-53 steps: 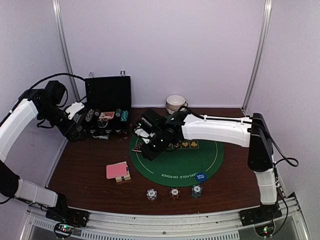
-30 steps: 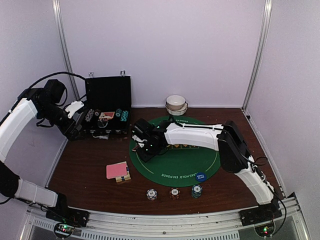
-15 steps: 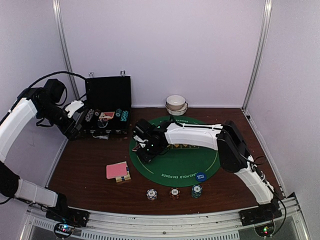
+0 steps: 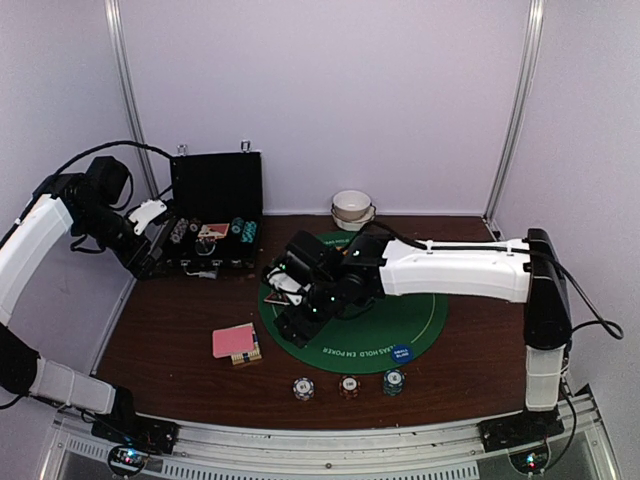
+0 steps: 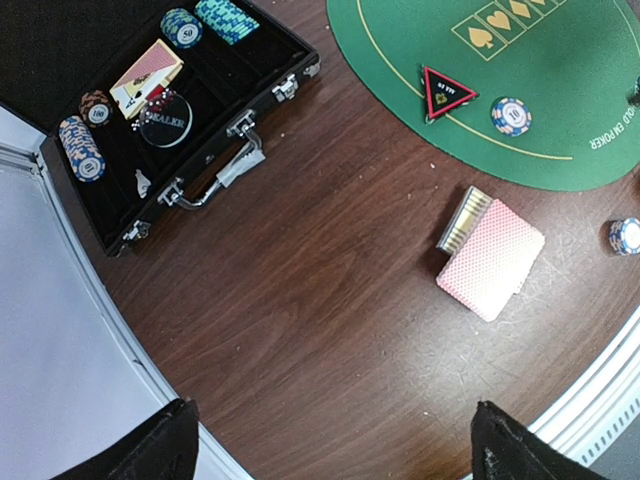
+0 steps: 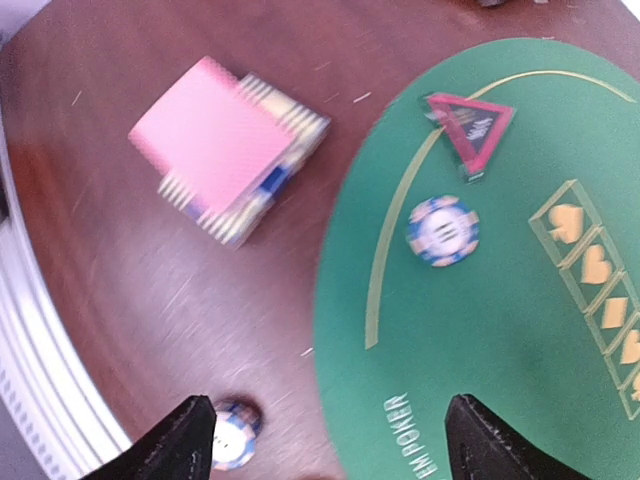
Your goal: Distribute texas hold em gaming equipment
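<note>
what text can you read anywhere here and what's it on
"50": teal chip in the black case
"100": dark chip in the case
"DEALER": round button in the case
"10": blue chip on the green mat
"OLD EM POKER": mat's edge, cut off
Red triangular marker, blue round marker: print too small to read

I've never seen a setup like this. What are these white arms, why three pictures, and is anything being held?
These are two robot arms bolted to a table, each ending in a two-finger gripper. One picture looks down from above; the other two come from cameras on the wrists. On the table lie a green poker mat, an open black case of chips, a pink-backed card deck, a red triangular button and striped chips. The left gripper and right gripper are both open and hold nothing.
</note>
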{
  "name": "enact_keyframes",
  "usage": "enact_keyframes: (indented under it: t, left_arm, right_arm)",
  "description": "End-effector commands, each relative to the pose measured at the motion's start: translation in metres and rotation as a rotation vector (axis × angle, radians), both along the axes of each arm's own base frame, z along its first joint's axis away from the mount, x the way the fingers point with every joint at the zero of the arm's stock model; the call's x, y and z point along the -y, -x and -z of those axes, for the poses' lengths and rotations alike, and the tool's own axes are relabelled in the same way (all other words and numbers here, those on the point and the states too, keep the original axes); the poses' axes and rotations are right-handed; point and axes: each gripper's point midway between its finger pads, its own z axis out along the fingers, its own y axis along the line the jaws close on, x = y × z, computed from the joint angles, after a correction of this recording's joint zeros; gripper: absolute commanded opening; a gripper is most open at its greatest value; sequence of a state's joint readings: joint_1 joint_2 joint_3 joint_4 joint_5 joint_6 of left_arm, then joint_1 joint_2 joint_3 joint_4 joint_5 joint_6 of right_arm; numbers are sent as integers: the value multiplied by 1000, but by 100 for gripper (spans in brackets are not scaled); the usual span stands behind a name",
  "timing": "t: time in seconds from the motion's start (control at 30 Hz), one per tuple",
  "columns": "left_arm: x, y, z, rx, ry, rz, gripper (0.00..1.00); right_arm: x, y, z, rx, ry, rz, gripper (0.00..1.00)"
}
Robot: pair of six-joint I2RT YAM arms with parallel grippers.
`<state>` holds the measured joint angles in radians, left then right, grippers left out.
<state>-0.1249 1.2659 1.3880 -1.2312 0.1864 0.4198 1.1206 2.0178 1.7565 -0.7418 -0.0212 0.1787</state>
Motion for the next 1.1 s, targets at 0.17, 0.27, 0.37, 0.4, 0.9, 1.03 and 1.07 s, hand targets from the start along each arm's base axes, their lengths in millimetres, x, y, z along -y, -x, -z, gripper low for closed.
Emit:
enact_keyframes:
  t: [0.17,0.27,0.37,0.4,0.9,1.03,1.07]
  left_arm:
    - [0,0,-16,41,18,-7,97]
    - [0,2,-17,36,19,-6,98]
    - [0,3,-17,34,18,-5,97]
    - [0,3,-17,37,17,-5,98]
    - [-1,4,-17,35,14,-2,97]
    - [-1,5,-16,35,14,-1,98]
    - [-1,5,-16,35,13,-3,97]
  right_arm:
    - [-2,87,53,-106,113,-172,85]
    - [-4,92,66,-113,138,-181,86]
    - [-3,91,75,-106,161,-182,85]
    - [-2,91,79,-107,172,-181,86]
    - [4,91,109,-120,232,-177,80]
    - [6,90,113,-121,236,-174,75]
    - [6,90,114,-121,236,-171,73]
